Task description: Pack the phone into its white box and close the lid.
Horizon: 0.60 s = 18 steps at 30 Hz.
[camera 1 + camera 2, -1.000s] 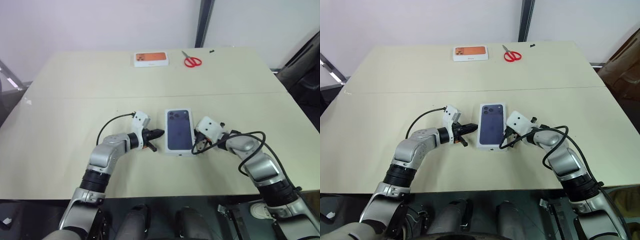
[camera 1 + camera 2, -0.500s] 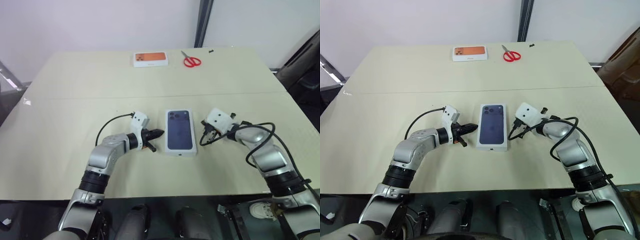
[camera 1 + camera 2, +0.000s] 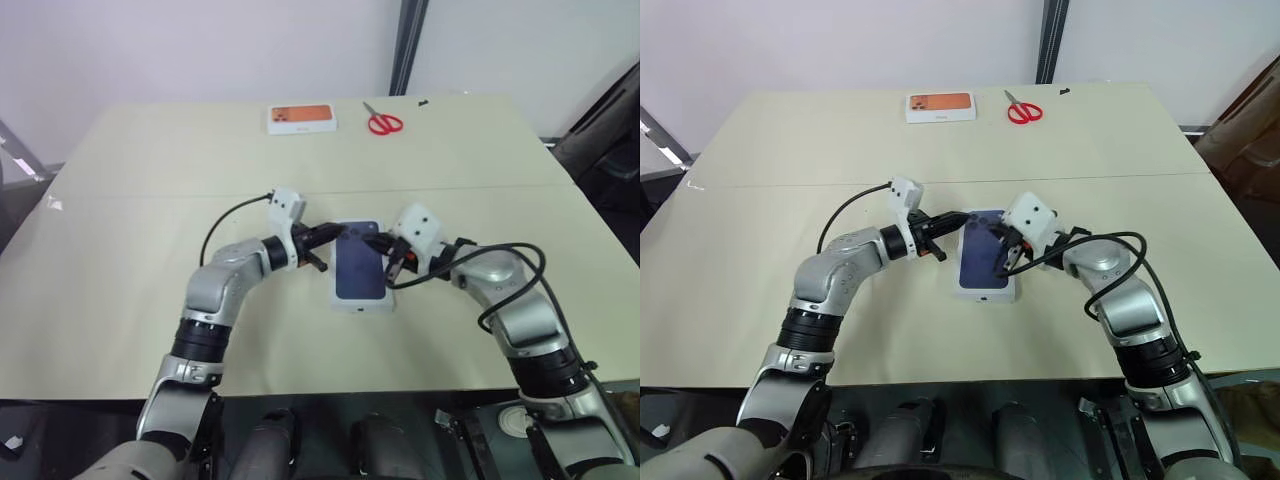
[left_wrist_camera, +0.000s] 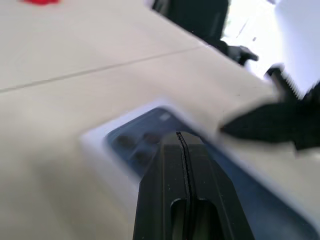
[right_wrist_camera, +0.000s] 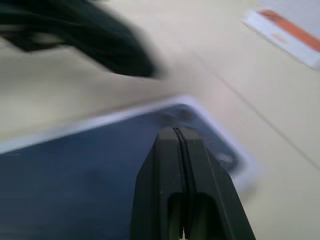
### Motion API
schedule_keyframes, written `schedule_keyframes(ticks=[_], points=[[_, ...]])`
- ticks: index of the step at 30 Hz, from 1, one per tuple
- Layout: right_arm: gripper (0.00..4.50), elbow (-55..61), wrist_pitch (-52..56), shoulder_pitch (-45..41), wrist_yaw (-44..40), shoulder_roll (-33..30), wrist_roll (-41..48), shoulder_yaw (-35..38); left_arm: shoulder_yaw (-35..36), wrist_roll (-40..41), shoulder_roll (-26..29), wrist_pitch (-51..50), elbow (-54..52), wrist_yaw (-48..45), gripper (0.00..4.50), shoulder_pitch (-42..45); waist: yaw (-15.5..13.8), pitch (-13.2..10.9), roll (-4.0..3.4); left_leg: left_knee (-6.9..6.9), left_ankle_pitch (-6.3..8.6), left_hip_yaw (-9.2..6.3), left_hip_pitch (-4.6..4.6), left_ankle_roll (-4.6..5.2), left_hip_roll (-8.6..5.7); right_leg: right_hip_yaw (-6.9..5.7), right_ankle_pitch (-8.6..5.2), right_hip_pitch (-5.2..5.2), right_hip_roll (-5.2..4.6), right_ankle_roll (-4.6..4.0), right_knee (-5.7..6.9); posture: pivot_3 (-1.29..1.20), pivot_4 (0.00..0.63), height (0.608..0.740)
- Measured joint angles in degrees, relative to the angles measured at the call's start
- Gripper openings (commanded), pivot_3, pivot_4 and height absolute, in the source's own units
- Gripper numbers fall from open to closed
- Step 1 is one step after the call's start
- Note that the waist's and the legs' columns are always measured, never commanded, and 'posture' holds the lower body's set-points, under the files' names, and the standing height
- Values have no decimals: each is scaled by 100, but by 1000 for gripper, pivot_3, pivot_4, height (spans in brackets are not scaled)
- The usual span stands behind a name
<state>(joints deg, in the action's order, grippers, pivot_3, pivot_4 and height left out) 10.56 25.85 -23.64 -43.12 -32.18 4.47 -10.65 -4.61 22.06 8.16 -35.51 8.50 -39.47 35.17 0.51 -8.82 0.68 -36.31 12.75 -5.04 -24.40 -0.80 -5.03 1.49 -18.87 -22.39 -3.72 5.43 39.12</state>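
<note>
Head views: on the pale beige tabletop [image 3: 120, 250] lies the lid [image 3: 362, 266], a white rectangular box cover with a dark blue phone picture on its top face, seated flat so the white box and the phone beneath cannot be seen. The left end effector [image 3: 338, 234] reaches in from the left with its black fingers clenched on nothing, over the lid's far left corner. The right end effector [image 3: 380, 243] comes from the right, likewise clenched and empty, over the lid's far right part. The two tips are close together. Well apart, at the far edge, rest a flat white-and-orange box [image 3: 301, 117] and red-handled scissors [image 3: 383, 122].

Left wrist view: the shut left fingers [image 4: 182, 190] hang above the printed camera cluster on the lid [image 4: 130, 145]; the other arm's black tip [image 4: 270, 125] shows just beyond.

Right wrist view: the pressed-together right fingers [image 5: 185, 185] hover over the blue face [image 5: 75, 180], the orange box [image 5: 287, 32] far off.

The head views give the whole layout and how the lid sits; the wrist views give the nearness of tips to lid, though whether they touch I cannot tell.

Risks, as I judge them: a one-sided press at the far end could tip or skid the lid, and the two tips could knock each other.
</note>
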Motion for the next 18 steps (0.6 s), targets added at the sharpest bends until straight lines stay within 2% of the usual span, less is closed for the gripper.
schedule_keyframes(ticks=[5,13,15,18], points=[[30,35,-144,222,-70,-448,-459,-350,-527,-460,74,126,440,-5,0,-41,10,7,7,2,1,-1,9,1,2,0,0,8,3,0,0,0,150,734],[30,59,-112,252,-65,-440,-538,-353,-571,-556,128,237,496,-45,0,-25,10,17,17,2,2,-1,16,3,2,1,0,16,1,0,-1,0,150,734],[0,38,-73,242,-11,-348,-522,-325,-524,-516,141,229,496,-79,515,-40,11,17,18,2,2,-2,16,3,2,1,0,16,1,0,-1,0,150,734],[791,-116,408,176,1,30,-21,42,-383,-388,148,253,492,-159,1687,-60,21,16,17,4,1,-2,15,2,4,2,0,12,2,0,1,0,150,734]])
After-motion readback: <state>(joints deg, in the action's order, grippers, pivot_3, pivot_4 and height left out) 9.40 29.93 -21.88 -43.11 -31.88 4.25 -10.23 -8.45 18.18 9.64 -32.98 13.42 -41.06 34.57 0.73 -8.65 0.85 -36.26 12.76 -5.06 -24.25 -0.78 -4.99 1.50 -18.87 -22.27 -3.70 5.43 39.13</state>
